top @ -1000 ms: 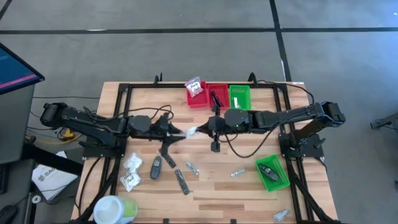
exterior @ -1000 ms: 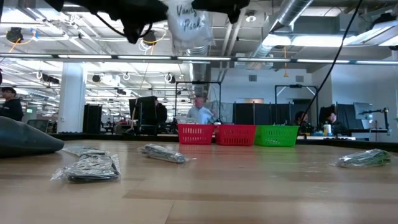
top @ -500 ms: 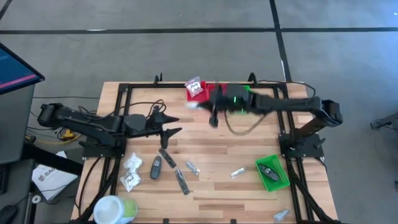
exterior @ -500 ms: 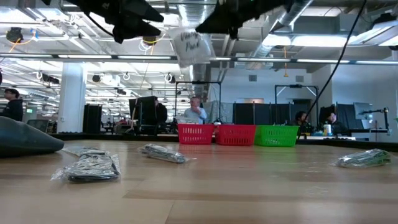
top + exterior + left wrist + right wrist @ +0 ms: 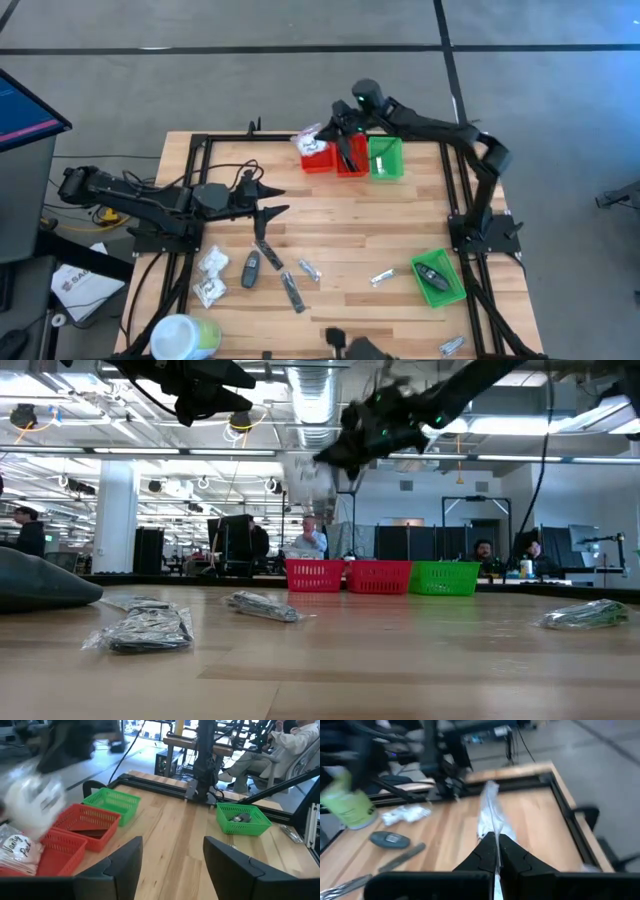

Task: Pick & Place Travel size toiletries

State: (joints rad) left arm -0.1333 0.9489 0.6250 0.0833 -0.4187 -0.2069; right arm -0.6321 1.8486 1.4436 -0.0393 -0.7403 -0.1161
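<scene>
While carried by the right gripper [image 5: 325,133], fingers pinched on a white crinkly packet [image 5: 490,815], hung over the left red bin [image 5: 317,158], presumably for dropping in. Left gripper [image 5: 277,201] spread, idle mid-table. Read "Vanity Pack" on a packet [image 5: 17,851] already binned.

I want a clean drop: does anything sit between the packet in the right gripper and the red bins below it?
Nothing visible does. The right gripper holds the packet in the air over the red bins at the table's far edge. One bin already holds a packet; the left gripper waits open, well clear.
</scene>
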